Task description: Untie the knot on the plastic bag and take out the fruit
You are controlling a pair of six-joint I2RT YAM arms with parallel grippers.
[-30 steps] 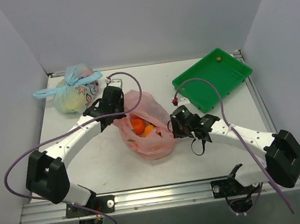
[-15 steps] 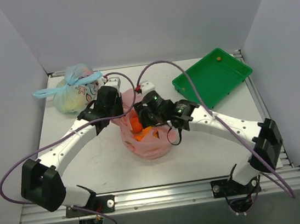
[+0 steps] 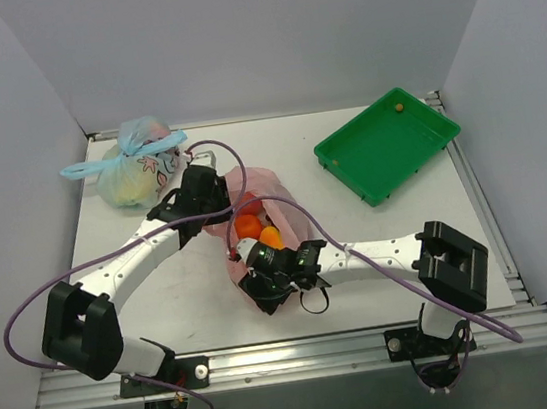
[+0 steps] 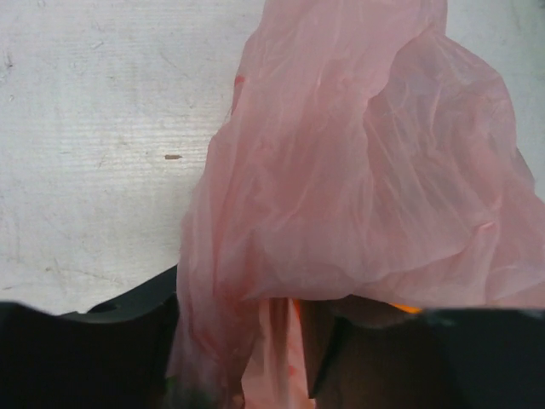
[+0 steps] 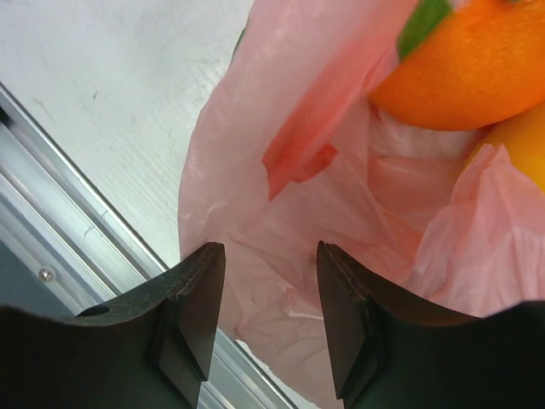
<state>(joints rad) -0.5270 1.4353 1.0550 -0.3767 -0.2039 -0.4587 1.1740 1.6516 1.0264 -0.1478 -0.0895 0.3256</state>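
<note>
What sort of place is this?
Probably a robot test bench: a left arm and right arm bolted to a white table, plain walls boxing it in, and a green tray and pink bag of fruit as props.

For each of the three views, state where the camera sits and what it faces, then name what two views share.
Top external: above, behind the bases, looking down; both arms, plastic bag show.
Left wrist: on the left gripper, facing the bag's plastic.
Right wrist: above the open right gripper, facing bag and an orange.
All share the bag.
</note>
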